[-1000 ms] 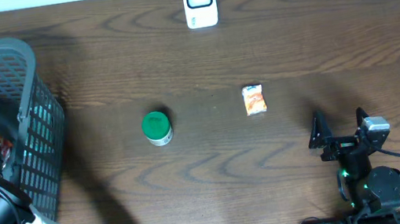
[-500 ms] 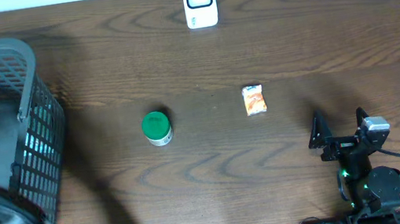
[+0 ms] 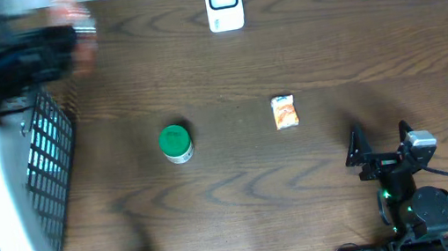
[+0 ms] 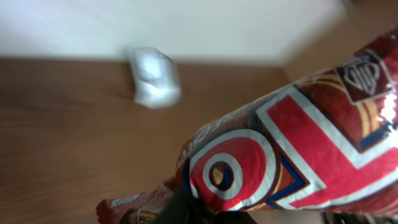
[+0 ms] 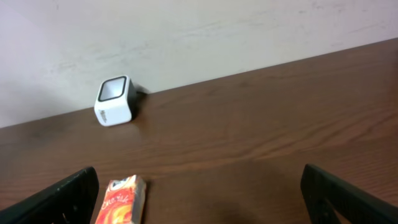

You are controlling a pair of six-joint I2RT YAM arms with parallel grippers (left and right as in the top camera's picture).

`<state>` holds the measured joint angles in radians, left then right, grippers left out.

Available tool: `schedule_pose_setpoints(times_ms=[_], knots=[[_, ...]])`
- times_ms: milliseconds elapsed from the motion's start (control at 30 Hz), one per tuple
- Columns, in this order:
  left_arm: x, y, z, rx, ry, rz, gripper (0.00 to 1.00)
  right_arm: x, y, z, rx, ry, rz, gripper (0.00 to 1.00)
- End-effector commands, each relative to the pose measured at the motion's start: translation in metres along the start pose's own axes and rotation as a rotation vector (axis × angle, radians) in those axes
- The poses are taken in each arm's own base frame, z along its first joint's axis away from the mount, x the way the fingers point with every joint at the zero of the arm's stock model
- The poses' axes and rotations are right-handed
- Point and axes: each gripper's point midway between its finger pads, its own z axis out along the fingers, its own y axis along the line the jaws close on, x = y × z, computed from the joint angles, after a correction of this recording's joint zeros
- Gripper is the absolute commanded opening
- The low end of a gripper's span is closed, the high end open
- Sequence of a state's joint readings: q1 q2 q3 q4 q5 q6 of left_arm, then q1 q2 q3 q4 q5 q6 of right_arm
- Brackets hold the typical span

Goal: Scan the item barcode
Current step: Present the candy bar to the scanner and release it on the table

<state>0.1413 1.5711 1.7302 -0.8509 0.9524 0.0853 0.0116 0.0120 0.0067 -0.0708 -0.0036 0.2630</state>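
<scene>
Left gripper is up out of the basket now, clamped on the red snack packet over the far-left corner. Right gripper sits wide open nearby, idle. Pickup looks done; the packet isn't at the scanner by the far edge yet.

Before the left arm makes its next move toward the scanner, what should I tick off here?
1. Left end effector shut on red snack bag: ok.
2. Barcode turned toward barcode scanner: cannot tell, no barcode shows.
3. Scanner in sight of the left wrist camera: ok.
4. Way to scanner free of green-lidded can and orange packet: ok.
5. Right end effector open, apart from every item: ok.
</scene>
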Motion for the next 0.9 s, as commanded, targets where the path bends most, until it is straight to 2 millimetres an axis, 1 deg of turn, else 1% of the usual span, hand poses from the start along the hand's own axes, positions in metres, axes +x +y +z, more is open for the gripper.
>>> schedule_pose_setpoints(times_ms=[0,100,200,300,400,500,567,733,867], knots=[[0.039,-0.043,0.066,0.195,0.166,0.091,0.07,0.001,0.002,0.000,-0.006,0.003,0.009,0.99],[0.077,-0.066,0.119,0.296,0.307,0.111,0.08,0.001,0.002,0.000,-0.006,0.003,0.009,0.99],[0.117,-0.079,0.162,0.361,0.436,0.085,0.07,0.001,0.002,0.000,-0.006,0.003,0.009,0.99],[0.157,-0.094,0.196,0.474,0.548,0.029,0.08,0.001,0.002,0.000,-0.006,0.003,0.009,0.99],[0.186,-0.114,0.221,0.671,0.603,-0.048,0.07,0.001,0.002,0.000,-0.006,0.003,0.009,0.99],[0.200,-0.128,0.235,0.856,0.607,-0.100,0.08,0.001,0.002,0.000,-0.006,0.003,0.009,0.99],[0.206,-0.132,0.241,0.955,0.599,-0.123,0.08,0.001,0.002,0.000,-0.006,0.003,0.009,0.99],[0.229,-0.125,0.257,0.966,0.644,-0.178,0.08,0.001,0.002,0.000,-0.006,0.003,0.009,0.99],[0.232,-0.126,0.259,0.974,0.642,-0.162,0.09,0.001,0.002,0.000,-0.006,0.003,0.009,0.99]])
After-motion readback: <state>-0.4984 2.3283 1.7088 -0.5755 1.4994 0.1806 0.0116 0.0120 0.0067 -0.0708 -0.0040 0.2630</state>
